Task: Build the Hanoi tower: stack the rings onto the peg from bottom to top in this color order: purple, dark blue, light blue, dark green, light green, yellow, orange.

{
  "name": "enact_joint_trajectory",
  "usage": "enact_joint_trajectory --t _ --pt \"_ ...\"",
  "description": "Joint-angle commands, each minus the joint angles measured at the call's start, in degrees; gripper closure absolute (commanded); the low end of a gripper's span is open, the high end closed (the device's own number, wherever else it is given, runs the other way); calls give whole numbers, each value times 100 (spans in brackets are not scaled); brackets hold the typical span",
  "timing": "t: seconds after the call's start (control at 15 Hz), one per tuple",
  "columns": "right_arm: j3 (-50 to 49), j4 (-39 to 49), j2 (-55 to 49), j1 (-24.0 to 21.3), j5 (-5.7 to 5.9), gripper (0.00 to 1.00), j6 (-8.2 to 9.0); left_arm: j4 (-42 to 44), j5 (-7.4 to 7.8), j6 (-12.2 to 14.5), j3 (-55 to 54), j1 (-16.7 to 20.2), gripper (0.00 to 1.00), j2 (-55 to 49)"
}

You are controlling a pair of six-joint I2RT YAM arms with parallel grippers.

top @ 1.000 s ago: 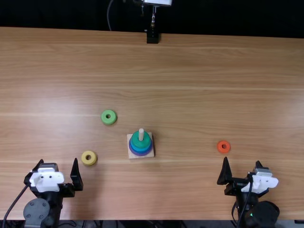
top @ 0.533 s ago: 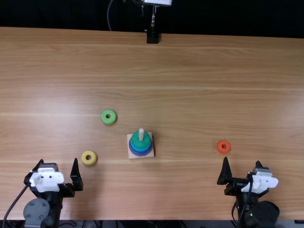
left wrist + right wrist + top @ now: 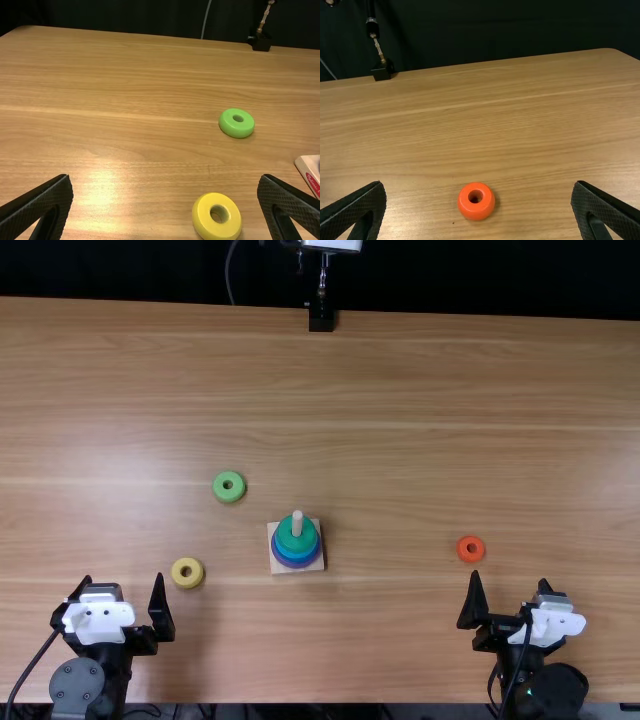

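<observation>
Top view showed the peg [image 3: 297, 524] upright on its sq. base [image 3: 278, 567], w/ the purple ring [image 3: 297, 565] lowest, blue layering above (exact split unclear) and the dk. green ring [image 3: 297, 544] uppermost. Beyond-left of the stack lay the lt. green ring [image 3: 229, 497], flat, est. next to load; nearer lay the yellow ring [image 3: 188, 583], w/ the orange ring [image 3: 471, 556] well apart at right. L gripper [image 3: 123, 578], fingers spread, held nothing; R gripper [image 3: 510, 578], ditto. Rec. procedure, next step: L gripper had to clear the yellow ring, straddle the lt. green ring evenly, grip low on its sides, lift level above the peg tip, align hole w/ peg, then lower vert. & release only once seated. Risk: off-ctr. descent could have tipped the ring or shifted the base. Markings: red label [image 3: 312, 184] w/ pale lettering on the base edge, L wrist view; wording n/a.
</observation>
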Motion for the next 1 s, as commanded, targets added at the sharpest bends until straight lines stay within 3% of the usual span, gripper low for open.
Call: enact_joint_trajectory --t 0.0,0.2,0.33,0.4,0.47,0.6,0.67,0.93 --pt "-414 -441 -73 -38 70 0 19 -480 -35 27 -604 12 0 -67" --pt "-414 -451 -73 -38 70 0 19 -438 71 69 -604 4 0 -67" --pt "-414 -441 -73 -38 70 0 19 -396 92 111 -596 -251 0 -67" --pt "-414 -441 -73 -38 70 0 19 -385 103 269 -367 -251 0 -67" --pt "-414 -441 -73 -38 70 0 19 -385 113 649 -24 -251 0 -67" --pt "-414 -441 -73 -38 70 0 19 -364 271 1408 380 -251 0 153" --pt "-414 -441 -73 -38 70 0 19 -375 313 1598 688 -234 0 311" --pt "-414 -441 -73 -38 70 0 19 37 261 1556 1584 -260 0 1744"
